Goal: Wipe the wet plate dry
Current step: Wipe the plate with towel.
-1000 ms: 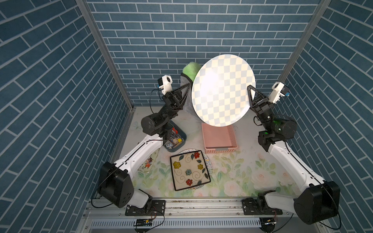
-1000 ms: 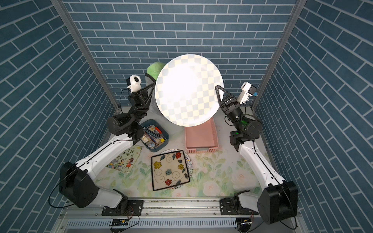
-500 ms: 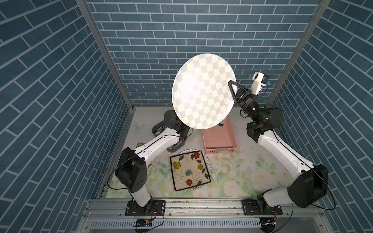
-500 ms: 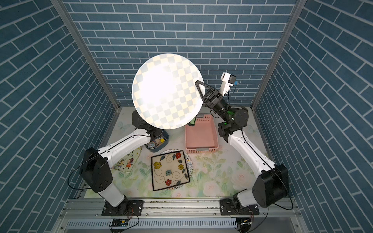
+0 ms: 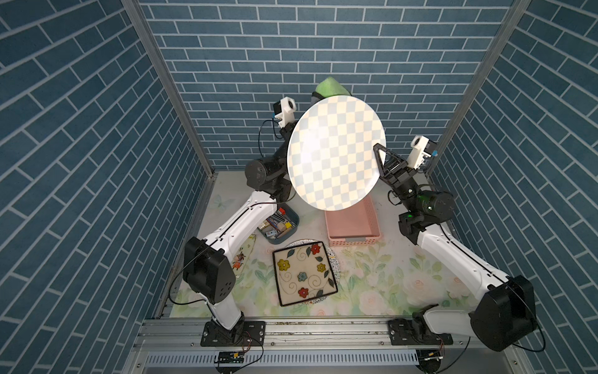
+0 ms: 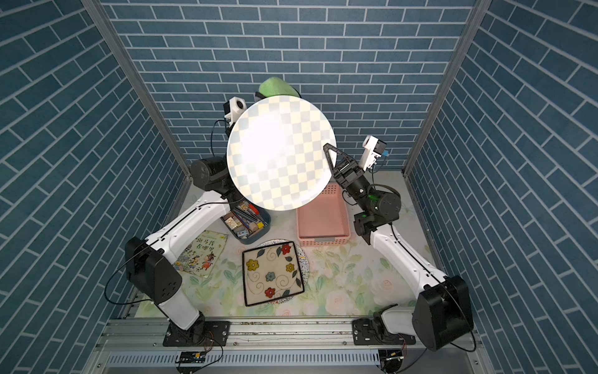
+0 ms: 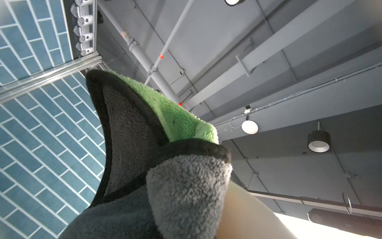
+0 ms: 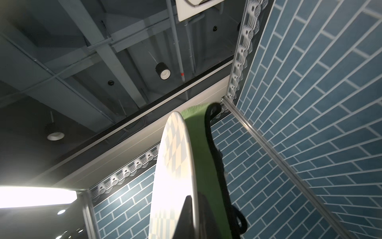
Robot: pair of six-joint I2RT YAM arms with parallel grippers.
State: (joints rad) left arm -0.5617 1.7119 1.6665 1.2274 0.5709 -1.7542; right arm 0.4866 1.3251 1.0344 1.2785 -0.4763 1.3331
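Top views: the checkered plate [image 5: 336, 152] is found swung back above the pink basket [image 5: 351, 223], its rim clamped by the right gripper [image 5: 377, 153]. The green cloth [image 5: 330, 88], pinched by the hidden left gripper, is laid against the plate's rear face. Another wiping stroke is judged under way.

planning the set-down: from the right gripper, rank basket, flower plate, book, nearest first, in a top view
1. basket, below the right gripper, back right
2. flower plate, front middle
3. book, left side
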